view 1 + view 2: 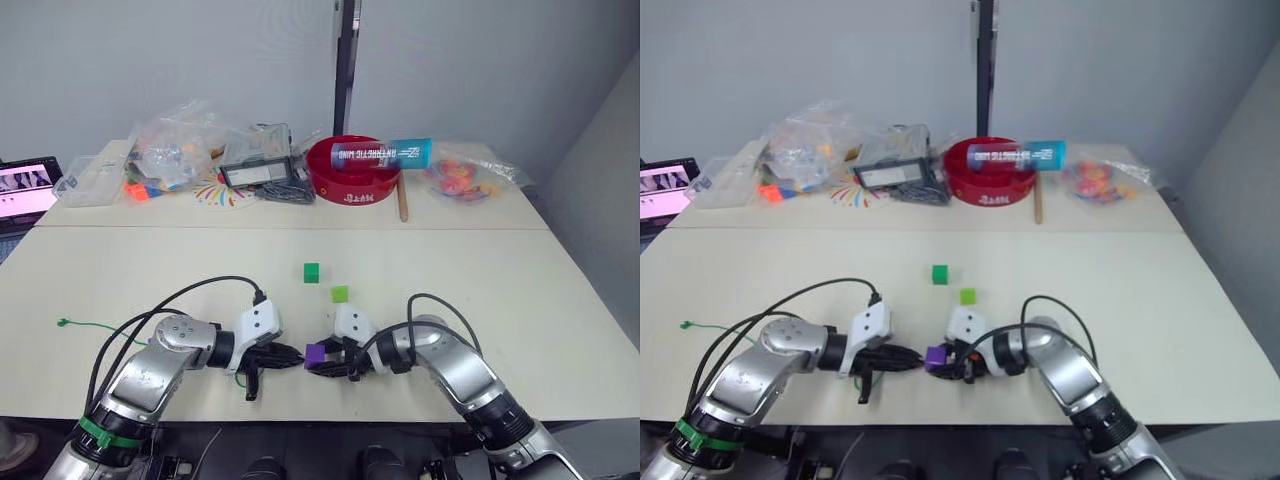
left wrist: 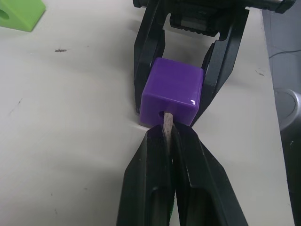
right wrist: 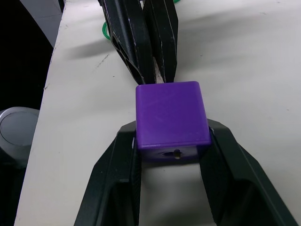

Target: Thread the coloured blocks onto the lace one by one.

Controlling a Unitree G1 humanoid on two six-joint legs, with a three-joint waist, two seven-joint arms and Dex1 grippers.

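right hand (image 1: 325,362) is clamped on the purple block (image 2: 172,92) by its side faces, low over the bench (image 1: 500,290). left hand (image 1: 285,355) is pinched on the lace (image 1: 100,325) tip, entering the block's hole. block judged light, rigid, slippery; lace limp behind its stiff tip.

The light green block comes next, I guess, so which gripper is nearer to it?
Right. The right gripper, shut on the purple block, sits just below the light green block. The left gripper, pinching the lace tip, is farther left.
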